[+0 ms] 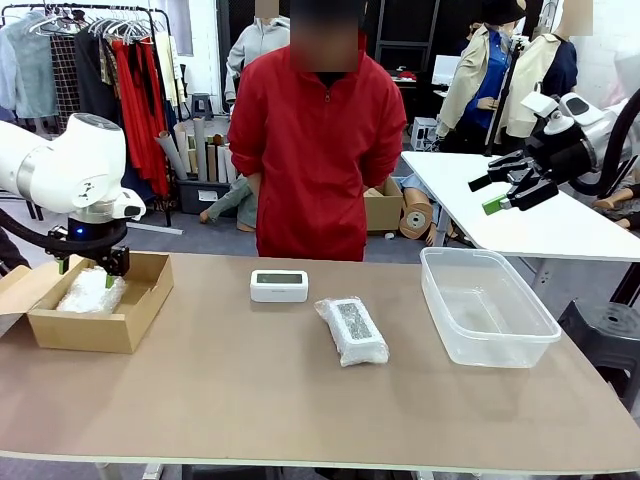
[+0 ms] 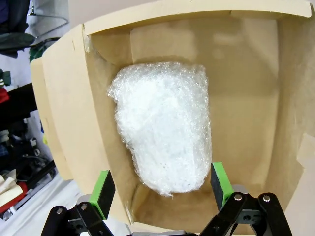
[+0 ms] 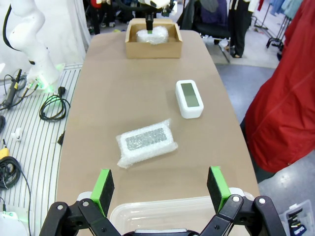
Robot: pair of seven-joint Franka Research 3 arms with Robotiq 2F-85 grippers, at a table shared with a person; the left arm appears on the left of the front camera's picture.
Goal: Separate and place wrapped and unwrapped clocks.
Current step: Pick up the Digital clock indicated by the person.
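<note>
Left gripper: jaws wide open, empty, over whitish bubble-wrap lump in brown cardboard box. Right gripper: jaws wide open, empty, above clear plastic tub.

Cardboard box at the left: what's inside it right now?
One bubble-wrapped bundle lies in the cardboard box, on its floor, with the left gripper open above it. The cloudy wrap hides what it covers, and the floor beneath it is hidden.

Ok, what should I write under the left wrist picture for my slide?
The open left tool hovers over a wrapped clock lying inside the cardboard box.
</note>
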